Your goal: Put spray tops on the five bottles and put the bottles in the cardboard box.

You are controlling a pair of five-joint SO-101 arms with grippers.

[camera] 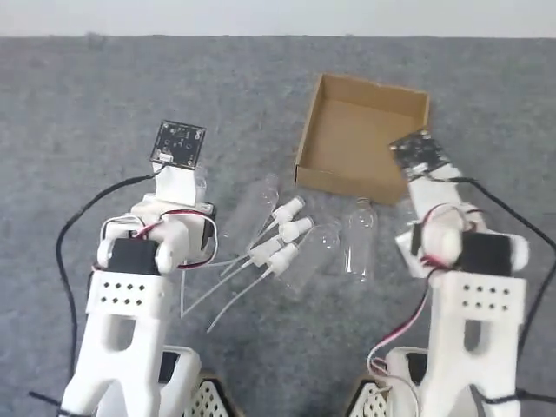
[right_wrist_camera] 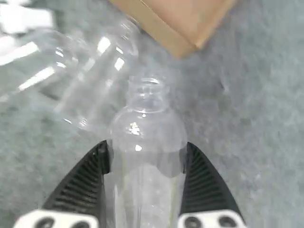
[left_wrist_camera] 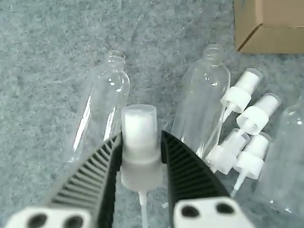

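the spray top (left_wrist_camera: 138,128) pinched in the left gripper (left_wrist_camera: 140,137) trails a thin tube that runs off the picture's edge. the left bottle (left_wrist_camera: 102,104) has its base hidden behind a finger of that gripper, and in the high view the left arm (camera: 130,287) covers part of it. the right bottle (left_wrist_camera: 289,156), just right of the loose spray tops (left_wrist_camera: 247,123), is cut by the edge. the cardboard box (left_wrist_camera: 270,23) shows one corner. the held bottle (right_wrist_camera: 145,128) in the right gripper (right_wrist_camera: 146,145) is cut off below its shoulder; white shapes (right_wrist_camera: 23,16) to its left are blurred. the bases of the left arm and the right arm (camera: 473,295) are cut off at the near edge of the high view.
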